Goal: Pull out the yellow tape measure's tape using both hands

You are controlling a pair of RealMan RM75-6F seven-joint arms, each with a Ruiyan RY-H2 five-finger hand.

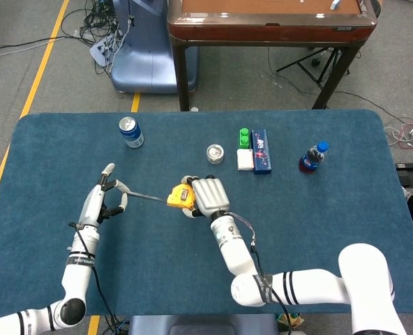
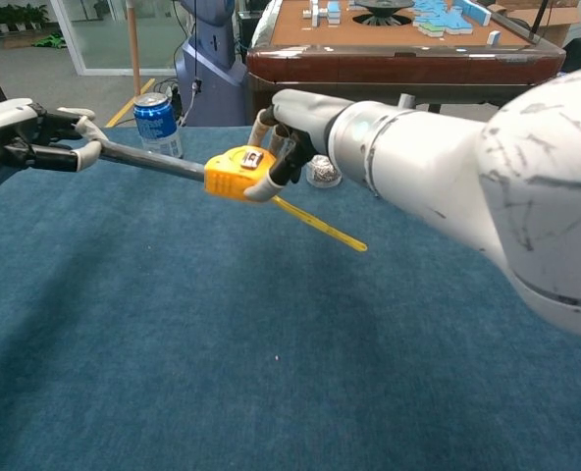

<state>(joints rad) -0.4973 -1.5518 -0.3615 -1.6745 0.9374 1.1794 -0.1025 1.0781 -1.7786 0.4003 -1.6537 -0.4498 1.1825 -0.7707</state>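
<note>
Right hand (image 1: 205, 197) is clamped on the yellow tape measure (image 1: 178, 197) above the table's middle, left hand (image 1: 103, 198) pinches the tape (image 2: 153, 161) end toward the left edge; the thin blade looks springy and slippery, so gripping its end hook seems safest.

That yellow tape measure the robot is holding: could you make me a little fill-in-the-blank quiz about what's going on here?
1. The right hand grips the ____ tape measure.
2. The left hand pinches the end of the ____.
3. The blue can stands behind the ____ hand.
4. The table has a ____ cover.

Missing words: yellow; tape; left; blue
</note>
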